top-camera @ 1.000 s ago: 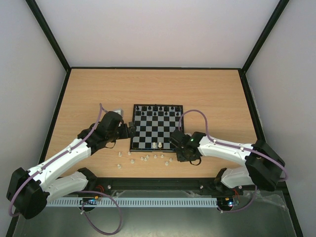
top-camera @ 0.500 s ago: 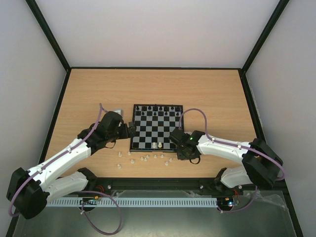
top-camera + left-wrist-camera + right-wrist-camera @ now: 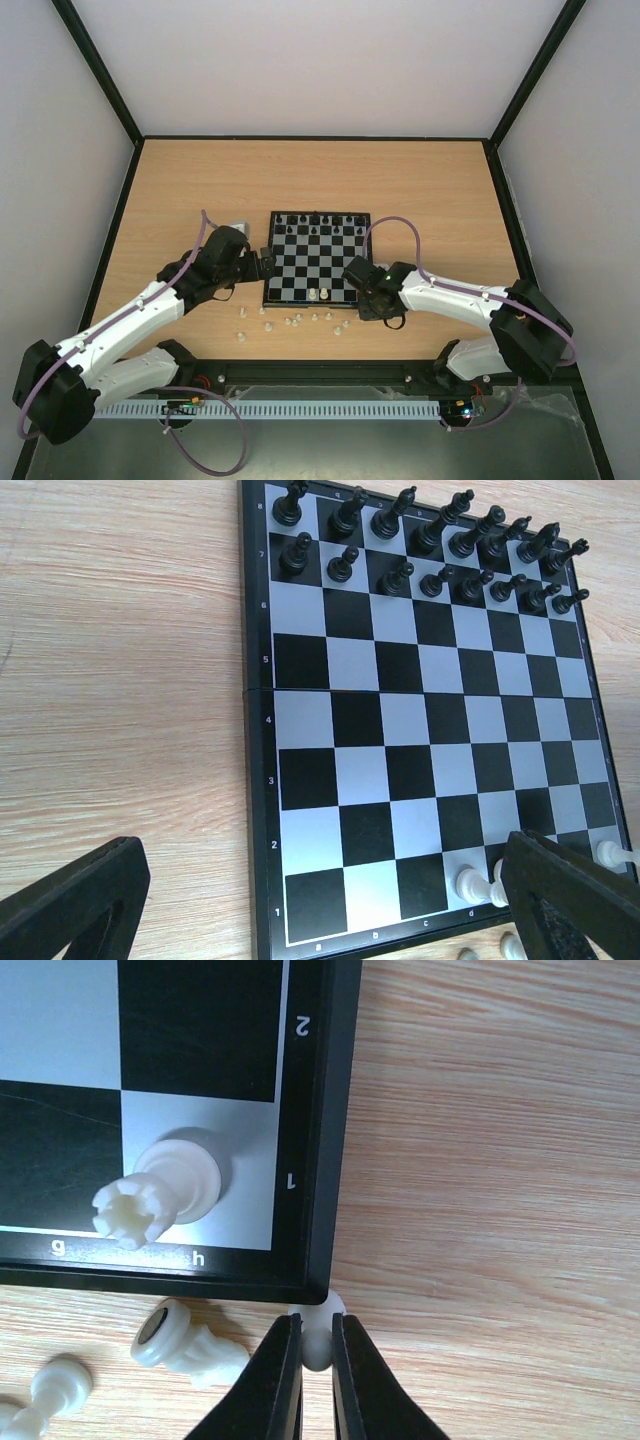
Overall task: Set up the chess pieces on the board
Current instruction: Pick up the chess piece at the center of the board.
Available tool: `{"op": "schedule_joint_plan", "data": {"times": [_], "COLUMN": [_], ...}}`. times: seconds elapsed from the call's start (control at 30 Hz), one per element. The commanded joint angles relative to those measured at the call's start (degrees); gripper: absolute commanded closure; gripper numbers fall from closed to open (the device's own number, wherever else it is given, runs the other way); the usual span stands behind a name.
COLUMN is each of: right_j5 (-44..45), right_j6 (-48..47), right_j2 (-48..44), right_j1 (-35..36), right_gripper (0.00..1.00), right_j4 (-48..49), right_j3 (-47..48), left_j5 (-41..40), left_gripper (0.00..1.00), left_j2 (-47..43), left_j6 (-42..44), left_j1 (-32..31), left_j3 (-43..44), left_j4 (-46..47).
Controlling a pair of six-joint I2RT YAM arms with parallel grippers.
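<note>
In the right wrist view my right gripper [image 3: 316,1332] is shut on a small white pawn [image 3: 318,1351] that lies on the table against the near right corner of the board [image 3: 335,1110]. A white rook [image 3: 165,1195] stands on the corner square. From above, the right gripper [image 3: 357,299] covers that corner of the board [image 3: 300,270]. My left gripper [image 3: 320,910] is open over the board's left near edge, its fingers [image 3: 70,900] wide apart and empty. Black chess pieces [image 3: 430,555] fill the two far rows. Three white pieces [image 3: 472,884] stand on the near row.
Several loose white pieces [image 3: 300,320] lie on the wooden table just in front of the board. One fallen piece [image 3: 185,1342] lies left of my right fingers, another [image 3: 55,1385] further left. A black frame edges the table.
My right gripper has closed on the white pawn at the board's corner, and its arm has crept slightly left. The left arm has not moved.
</note>
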Motion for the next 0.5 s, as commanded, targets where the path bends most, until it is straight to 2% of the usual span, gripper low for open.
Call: {"op": "schedule_joint_plan", "data": {"times": [0.0, 0.23, 0.47], "right_j5": [0.97, 3.74, 5.03], "right_j6": [0.18, 0.67, -2.88], "right_j2": [-0.38, -5.02, -0.71], "right_j1": [-0.30, -0.40, -2.71], "right_gripper": [0.94, 0.93, 0.93], "right_j4": [-3.00, -10.23, -9.66], "right_j3": [1.98, 6.78, 11.89], "left_j5": [-0.20, 0.12, 0.43], "left_gripper": [0.00, 0.01, 0.01], "left_j2": [-0.99, -0.61, -0.28], "left_j6": [0.22, 0.19, 0.30], "left_j1": [-0.24, -0.25, -0.23], "left_j3": [-0.84, -1.08, -1.07], "left_j4": [0.49, 0.99, 1.44]}}
